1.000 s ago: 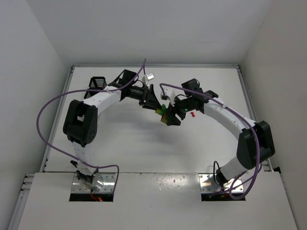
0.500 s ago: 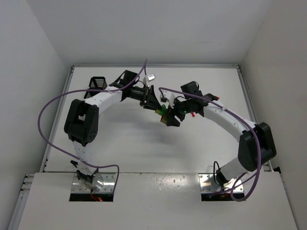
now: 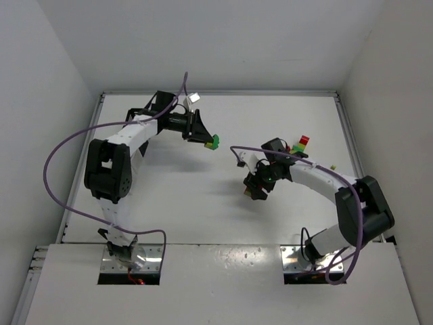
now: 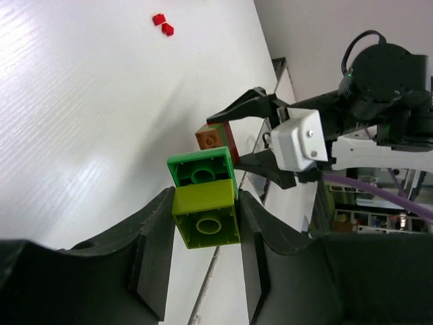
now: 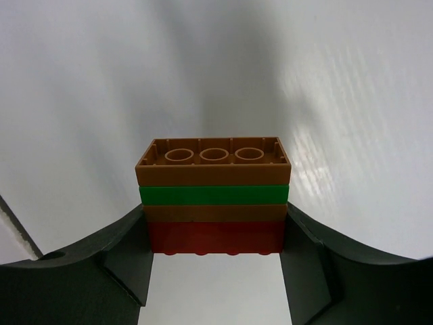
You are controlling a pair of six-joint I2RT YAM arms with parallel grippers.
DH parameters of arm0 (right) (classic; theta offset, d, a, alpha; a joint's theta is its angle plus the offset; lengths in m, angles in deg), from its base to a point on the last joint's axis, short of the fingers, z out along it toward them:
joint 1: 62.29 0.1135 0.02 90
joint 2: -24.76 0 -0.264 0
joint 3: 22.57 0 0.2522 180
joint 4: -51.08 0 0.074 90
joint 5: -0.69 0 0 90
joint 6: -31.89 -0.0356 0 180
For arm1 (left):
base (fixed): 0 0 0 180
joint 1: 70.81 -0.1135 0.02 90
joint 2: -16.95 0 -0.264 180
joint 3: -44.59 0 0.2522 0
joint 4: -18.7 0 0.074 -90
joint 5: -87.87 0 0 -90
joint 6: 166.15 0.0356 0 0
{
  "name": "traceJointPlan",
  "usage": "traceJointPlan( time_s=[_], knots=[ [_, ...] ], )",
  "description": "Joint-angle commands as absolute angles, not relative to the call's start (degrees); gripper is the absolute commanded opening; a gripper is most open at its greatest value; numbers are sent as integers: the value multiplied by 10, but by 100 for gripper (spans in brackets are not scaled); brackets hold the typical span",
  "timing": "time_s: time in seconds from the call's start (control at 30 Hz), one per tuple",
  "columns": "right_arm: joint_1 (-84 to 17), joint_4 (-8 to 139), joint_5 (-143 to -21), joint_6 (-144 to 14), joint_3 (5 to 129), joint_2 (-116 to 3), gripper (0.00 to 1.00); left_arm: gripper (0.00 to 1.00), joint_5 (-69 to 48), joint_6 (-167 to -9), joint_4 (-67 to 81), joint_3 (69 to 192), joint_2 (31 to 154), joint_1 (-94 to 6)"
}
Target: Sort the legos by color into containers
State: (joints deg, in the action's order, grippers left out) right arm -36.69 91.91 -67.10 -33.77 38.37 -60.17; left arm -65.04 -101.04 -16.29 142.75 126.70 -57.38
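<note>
My left gripper [image 3: 207,139] is shut on a yellow-green brick [image 4: 206,220] with a green brick [image 4: 201,175] stuck to it, held above the table's middle back. My right gripper [image 3: 256,190] is shut on a stack [image 5: 214,203] of brown, green, brown and red bricks. It also shows in the left wrist view [image 4: 252,135], apart from my left gripper [image 4: 203,203], holding that stack [image 4: 215,139]. Two tiny red legos [image 4: 163,24] lie on the table. The containers are mostly hidden; a black one [image 3: 135,112] peeks out behind the left arm.
A small upright stack of red, green and yellow bricks [image 3: 302,144] stands right of the right gripper. A tiny yellow piece [image 3: 331,168] lies near the right arm. White walls enclose the table at back and sides.
The two grippers were together at the table's middle on one joined stack. They have pulled apart: the left went up-left with the green pair, the right went down-right with the brown-red stack.
</note>
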Motion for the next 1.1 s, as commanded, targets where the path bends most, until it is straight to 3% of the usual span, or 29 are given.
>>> traceJointPlan(
  time_s=[0.0,0.17,0.23,0.27,0.3,0.4,0.6,0.73,0.83,1.07],
  knots=[
    [-379,893,-701,-331,375,-612,0,21,-646,-951,-201,1447,1250,-568],
    [-384,923,-693,-343,409,-664,0,21,-641,-913,-225,1430,1232,-568],
    [-389,923,-693,-350,423,-670,18,21,-641,-904,-231,1416,1226,-568],
    [-389,932,-688,-350,437,-675,35,21,-641,-892,-237,1407,1219,-568],
    [-389,941,-678,-350,447,-675,65,21,-641,-886,-237,1402,1212,-568],
    [-394,955,-636,-350,477,-663,84,21,-664,-864,-242,1384,1205,-568],
    [-394,1006,-502,-331,572,-658,86,21,-690,-808,-255,1370,1175,-568],
    [-394,1016,-393,-372,642,-688,73,21,-723,-793,-256,1365,1170,-563],
    [-386,1011,-333,-414,674,-719,71,21,-752,-781,-256,1365,1164,-555],
    [-386,961,-233,-487,687,-750,74,21,-776,-761,-267,1365,1164,-535]
  ],
)
